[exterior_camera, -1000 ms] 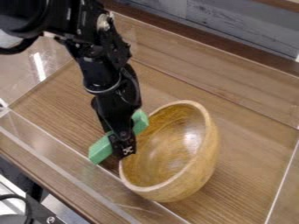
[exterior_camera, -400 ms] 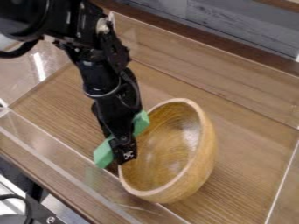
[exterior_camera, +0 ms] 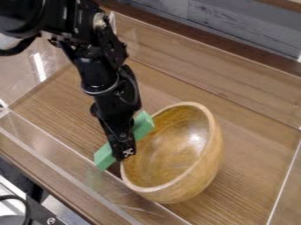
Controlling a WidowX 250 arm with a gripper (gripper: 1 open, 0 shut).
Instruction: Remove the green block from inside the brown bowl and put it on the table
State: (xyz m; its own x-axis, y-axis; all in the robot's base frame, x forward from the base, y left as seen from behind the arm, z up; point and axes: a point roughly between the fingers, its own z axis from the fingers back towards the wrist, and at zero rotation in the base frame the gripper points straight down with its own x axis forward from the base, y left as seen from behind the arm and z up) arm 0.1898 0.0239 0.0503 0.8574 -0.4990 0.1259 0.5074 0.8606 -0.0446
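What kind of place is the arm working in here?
Probably a lab or workshop bench rather than a real kitchen: a wood-grain tabletop edged with a clear wall, a black robot arm, and a cable at the lower left.

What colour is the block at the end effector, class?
The block is bright green, seen best in the camera view.

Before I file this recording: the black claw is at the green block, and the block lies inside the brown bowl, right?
Not quite: the camera view shows the green block outside the brown bowl, beside its left rim in the picture. The black claw is indeed at the block.
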